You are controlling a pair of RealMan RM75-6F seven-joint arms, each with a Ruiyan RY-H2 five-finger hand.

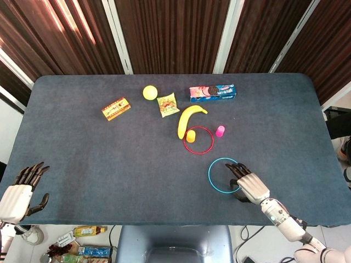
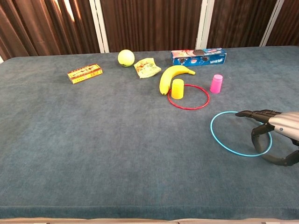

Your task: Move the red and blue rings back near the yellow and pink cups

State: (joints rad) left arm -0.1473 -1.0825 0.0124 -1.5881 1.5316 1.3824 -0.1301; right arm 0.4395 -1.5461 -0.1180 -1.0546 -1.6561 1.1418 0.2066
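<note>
Dark blue table [image 1: 109, 159], head view: red ring [image 1: 198, 139] lies flat with yellow cup [image 1: 190, 136] on its left edge, pink cup [image 1: 220, 131] just right; left hand [image 1: 21, 193] idle near-left, fingers spread, holding nothing. Chest view: blue ring [image 2: 240, 139] lies near-right of the cups; right hand [image 2: 275, 134] over its right side, fingers extended, thumb curled under, contact with ring unclear.

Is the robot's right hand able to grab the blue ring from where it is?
Probably yes. The right hand rests at the near-right rim of the blue ring, fingers spread, and nothing lies between them on the table.
</note>
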